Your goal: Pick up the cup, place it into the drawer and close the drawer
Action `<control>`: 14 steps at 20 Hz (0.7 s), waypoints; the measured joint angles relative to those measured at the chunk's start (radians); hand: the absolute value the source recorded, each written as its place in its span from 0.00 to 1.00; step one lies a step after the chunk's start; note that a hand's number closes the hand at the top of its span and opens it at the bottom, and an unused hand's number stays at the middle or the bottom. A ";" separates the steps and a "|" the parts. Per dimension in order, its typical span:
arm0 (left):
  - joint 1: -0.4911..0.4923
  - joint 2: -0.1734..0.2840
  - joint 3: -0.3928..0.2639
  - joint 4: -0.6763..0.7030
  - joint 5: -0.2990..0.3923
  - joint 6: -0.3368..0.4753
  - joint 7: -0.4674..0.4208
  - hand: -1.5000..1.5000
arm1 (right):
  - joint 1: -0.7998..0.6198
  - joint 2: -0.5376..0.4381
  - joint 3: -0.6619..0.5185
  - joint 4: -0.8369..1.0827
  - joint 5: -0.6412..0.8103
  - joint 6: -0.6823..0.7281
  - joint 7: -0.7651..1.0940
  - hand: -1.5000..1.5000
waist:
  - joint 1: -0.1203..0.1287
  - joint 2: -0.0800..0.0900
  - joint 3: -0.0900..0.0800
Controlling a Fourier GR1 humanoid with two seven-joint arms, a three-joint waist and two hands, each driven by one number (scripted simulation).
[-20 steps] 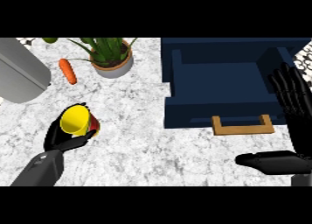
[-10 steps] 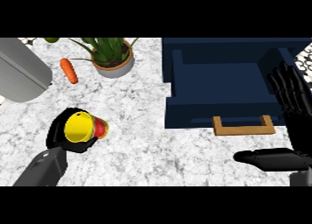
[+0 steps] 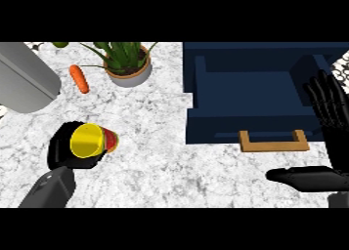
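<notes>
Your left hand [image 3: 67,149] is curled round the cup [image 3: 92,140], a yellow one with a red band, and holds it over the marble counter [image 3: 155,161] at the lower left of the head view. The cup is tipped so that its open mouth faces up toward you; its long axis leans rather than standing upright, and the hand hides most of its far side.

The drawer [image 3: 260,93] stands pulled open at the upper right, dark blue, with its wooden handle [image 3: 273,142] on the near front edge. From the cup it lies to the right and somewhat away from you, across a stretch of bare marble, so the carry has to go rightward and a little forward, over the drawer's left wall and then down.

Your right hand [image 3: 334,127] rests open at the right edge, fingers straight and pointing up, just beside the drawer's right side and near the handle. It is the nearer hand for the closing push, while the left one has the cup.

A potted plant [image 3: 126,63], a carrot [image 3: 79,78] and a grey cylinder [image 3: 18,78] sit along the far left, well apart from your path
</notes>
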 measured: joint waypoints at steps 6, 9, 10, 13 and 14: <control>-0.031 -0.026 -0.023 -0.109 0.009 0.013 0.009 1.00 | -0.003 -0.003 -0.012 -0.015 -0.002 -0.010 0.030 0.00 | 0.010 -0.006 0.002; -0.069 -0.040 -0.051 -0.174 0.009 0.013 0.052 1.00 | 0.008 -0.019 -0.038 -0.012 -0.026 0.008 0.021 0.00 | 0.013 -0.009 0.003; -0.077 -0.048 -0.060 -0.206 0.012 0.015 0.066 1.00 | 0.008 -0.021 -0.041 -0.014 -0.025 0.006 0.025 0.00 | 0.016 -0.010 0.003; -0.101 -0.062 -0.093 -0.303 0.009 0.042 0.115 1.00 | 0.009 -0.026 -0.052 -0.030 -0.039 0.008 0.042 0.00 | 0.020 -0.012 0.004; -0.111 -0.075 -0.106 -0.343 0.007 0.060 0.137 1.00 | 0.004 -0.025 -0.051 -0.024 -0.035 0.005 0.044 0.00 | 0.023 -0.013 0.004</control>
